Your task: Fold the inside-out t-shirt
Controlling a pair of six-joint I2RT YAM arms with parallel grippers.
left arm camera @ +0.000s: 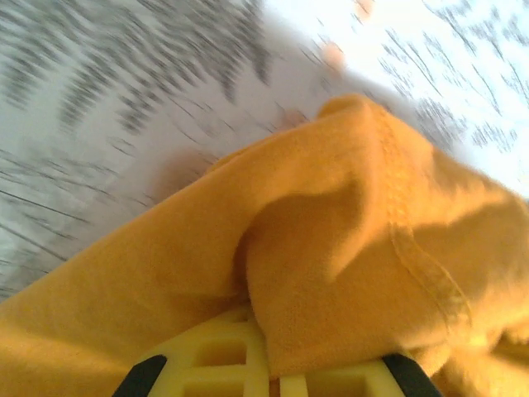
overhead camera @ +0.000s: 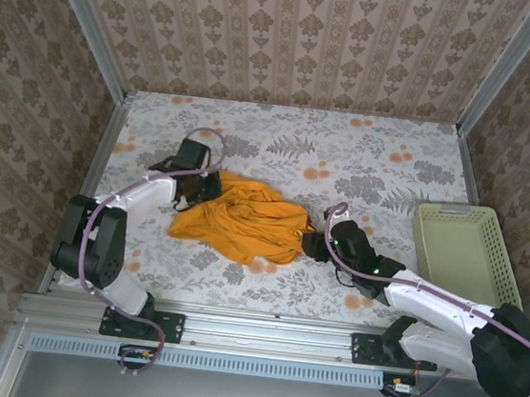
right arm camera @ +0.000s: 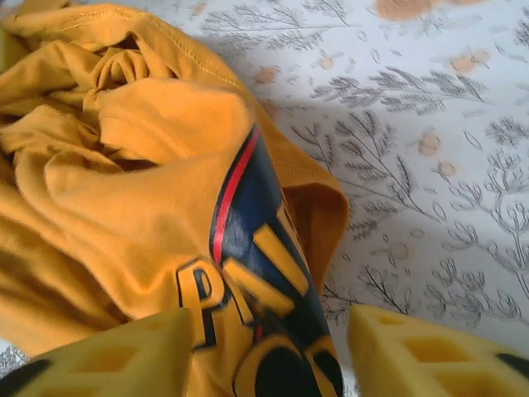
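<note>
The inside-out t-shirt lies crumpled in a mustard-orange heap at the middle of the table. My left gripper sits at the heap's upper left edge. In the left wrist view that gripper is shut, with a fold of the t-shirt pinched between its yellow fingers. My right gripper is at the heap's right edge. In the right wrist view it stands open, its fingertips wide apart, and the t-shirt's dark printed lettering lies loose between them.
A pale yellow-green mesh basket stands at the right edge of the table, just beyond the right arm. Patterned walls close in the table on the left, back and right. Bare floral tabletop stretches behind the heap.
</note>
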